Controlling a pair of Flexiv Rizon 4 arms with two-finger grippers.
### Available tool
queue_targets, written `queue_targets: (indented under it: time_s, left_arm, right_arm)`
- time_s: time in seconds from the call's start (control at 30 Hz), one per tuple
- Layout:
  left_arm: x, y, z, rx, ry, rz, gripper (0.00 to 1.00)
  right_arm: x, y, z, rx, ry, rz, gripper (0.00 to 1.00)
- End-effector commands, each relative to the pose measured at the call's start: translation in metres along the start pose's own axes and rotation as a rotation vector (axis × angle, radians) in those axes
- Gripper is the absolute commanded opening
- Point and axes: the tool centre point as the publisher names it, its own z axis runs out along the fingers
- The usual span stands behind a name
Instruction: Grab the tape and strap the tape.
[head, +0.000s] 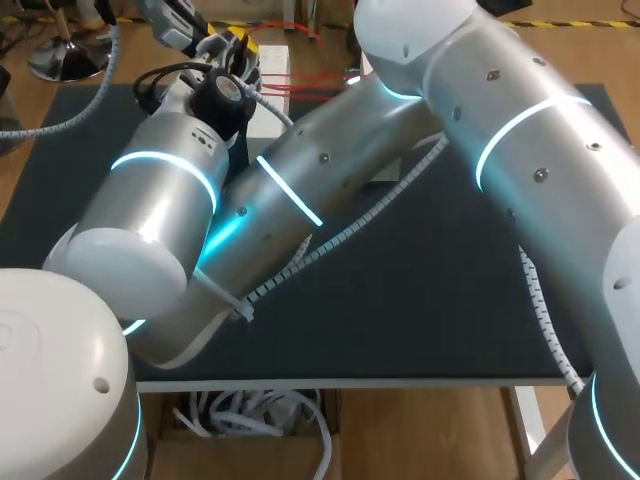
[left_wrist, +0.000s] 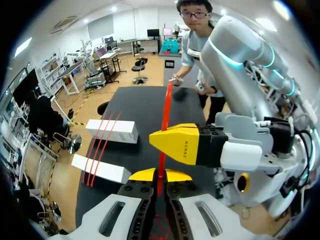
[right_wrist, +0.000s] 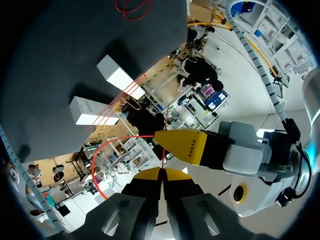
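Pinching the red tape (left_wrist: 166, 107) with the left gripper (left_wrist: 160, 176), both yellow tips pressed together on the thin strand from two sides. Pinching the same tape with the right gripper (right_wrist: 162, 174) too, its tips likewise closed tight on a thin red line. Meeting almost nose to nose: in the left wrist view, showing one yellow finger of the right gripper just ahead of the left gripper's tips and right beside the strand; in the right wrist view, showing a yellow finger of the left gripper in the matching spot. Hovering together over the far edge of the tabletop (head: 400, 300), toward its left corner, with the left arm (head: 160, 200) coming in from the near left corner and the right arm (head: 520, 130) crossing over from the right edge. As for the tape itself: stretched in a straight red line ahead of the left gripper, above the black tabletop, up to a person's hand (left_wrist: 174, 80) at the edge ahead; too small to tell whether held there. Curving also in a loose loop beside the right gripper in the right wrist view. Laid, besides, as several red strands across two white boxes, the nearer box (left_wrist: 100, 169) and the farther box (left_wrist: 112, 131), standing side by side and slightly apart along the tabletop's far edge.
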Motion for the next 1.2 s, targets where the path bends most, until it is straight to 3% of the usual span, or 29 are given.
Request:
queue_targets:
  time_s: [0.03, 0.2, 0.27, 0.33, 0.43, 0.67, 0.9, 1.03, 1.07, 1.13, 1.2]
  left_arm:
    - [0.000, -0.001, -0.001, -0.003, 0.001, 0.000, 0.00]
    - [0.000, -0.001, -0.001, -0.003, 0.001, 0.000, 0.00]
    - [0.000, -0.001, -0.001, -0.003, 0.001, 0.000, 0.00]
    - [0.000, -0.001, -0.001, -0.003, 0.001, 0.000, 0.00]
    - [0.000, -0.001, -0.001, -0.003, 0.001, 0.000, 0.00]
    - [0.000, -0.001, -0.001, -0.003, 0.001, 0.000, 0.00]
    - [0.000, -0.001, -0.001, -0.003, 0.001, 0.000, 0.00]
    - [0.000, -0.001, -0.001, -0.003, 0.001, 0.000, 0.00]
    - [0.000, -0.001, -0.001, -0.003, 0.001, 0.000, 0.00]
    - [0.000, -0.001, -0.001, -0.003, 0.001, 0.000, 0.00]
    - [0.000, -0.001, -0.001, -0.003, 0.001, 0.000, 0.00]
  right_arm:
    - [-0.003, 0.003, 0.001, 0.001, 0.005, -0.002, 0.00]
    - [-0.003, 0.001, 0.000, -0.005, 0.001, 0.002, 0.00]
    - [-0.003, -0.002, -0.001, -0.006, -0.001, 0.005, 0.22]
    - [-0.002, -0.006, -0.002, -0.006, 0.001, 0.010, 0.32]
    - [0.000, -0.011, -0.003, -0.012, 0.011, 0.017, 0.38]
    - [0.005, -0.027, -0.010, -0.023, 0.043, 0.036, 0.26]
    - [0.013, -0.064, -0.022, -0.019, 0.084, 0.058, 0.33]
    - [0.018, -0.091, -0.023, 0.009, 0.104, 0.074, 0.48]
    - [0.019, -0.098, -0.022, 0.016, 0.109, 0.076, 0.56]
    - [0.022, -0.112, -0.020, 0.032, 0.116, 0.085, 1.00]
    - [0.026, -0.126, -0.016, 0.050, 0.124, 0.093, 1.00]
